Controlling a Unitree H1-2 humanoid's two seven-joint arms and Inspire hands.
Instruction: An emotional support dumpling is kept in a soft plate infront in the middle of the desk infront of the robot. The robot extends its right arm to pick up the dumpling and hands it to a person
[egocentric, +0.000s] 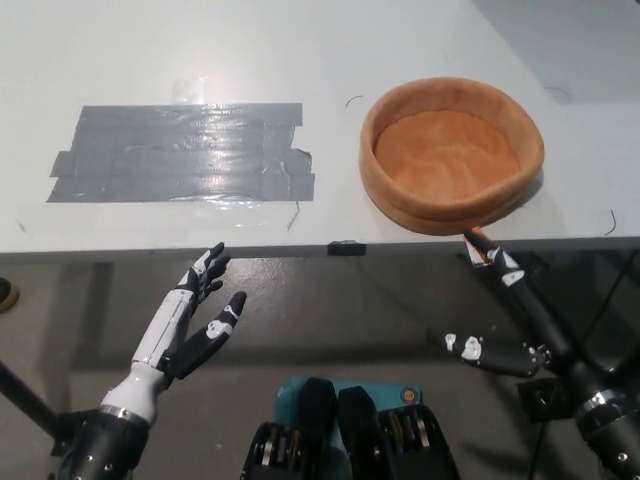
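Right hand (520, 320): black, low at about 4 o'clock in the head view, below the near edge of the desk; fingers spread apart and holding nothing; one long finger (500, 265) points up toward the desk edge, another (470, 348) sticks out sideways toward 9 o'clock; fingertips marked white
Right arm (600, 410): runs down to the corner at 5 o'clock
Soft plate (385, 190): orange-brown, round, with a thick padded rim; sits on the desk at about 1 o'clock, just above the right hand and apart from it; its hollow shows only its own fabric floor
Dumpling: cannot be seen in the plate, in either hand or elsewhere in this view; where it is cannot be told
Desk (300, 50): white, fills the upper half of the view; near edge runs across the middle
Tape patch (180, 152): grey strips laid side by side, flat on the desk at about 10 o'clock, well apart from the plate
Left hand (195, 320): white with dark fingers, resting at about 7 o'clock below the desk edge; fingers spread, holding nothing
Floor (340, 310): grey, under both hands
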